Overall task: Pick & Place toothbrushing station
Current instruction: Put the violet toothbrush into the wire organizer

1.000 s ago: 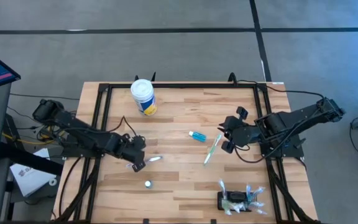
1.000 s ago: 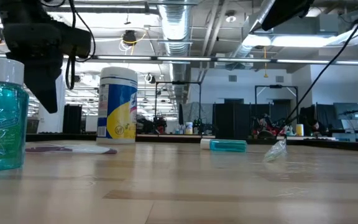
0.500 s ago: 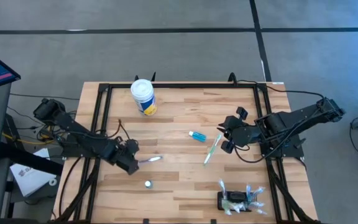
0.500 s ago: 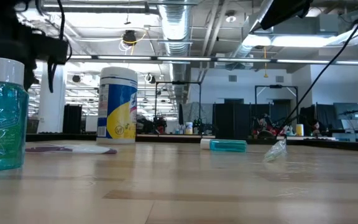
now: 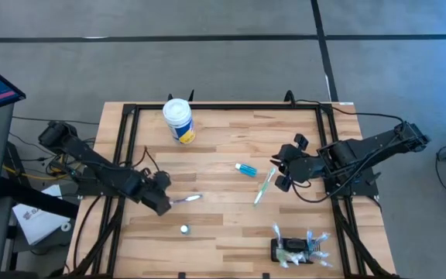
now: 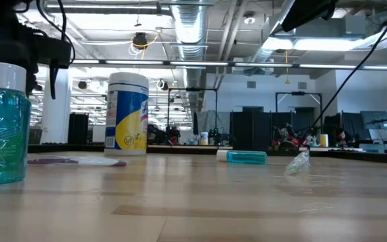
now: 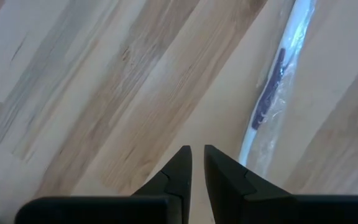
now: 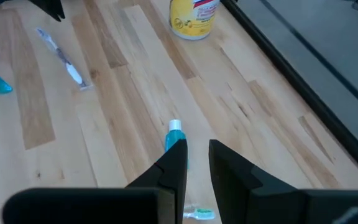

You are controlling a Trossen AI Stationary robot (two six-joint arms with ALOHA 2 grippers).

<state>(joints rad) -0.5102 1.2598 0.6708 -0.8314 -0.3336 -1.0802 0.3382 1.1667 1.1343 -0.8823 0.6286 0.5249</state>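
No text, brand, number or sign can be read in any view. The yellow-and-blue label of the white-lidded tub (image 6: 127,113) carries printed marks, but they are too small and blurred to make out. The teal bottle (image 6: 3,131) bears an embossed or printed pattern on its front, likewise not legible. The wrapped items lying on the tabletop (image 5: 223,225) show no readable lettering.
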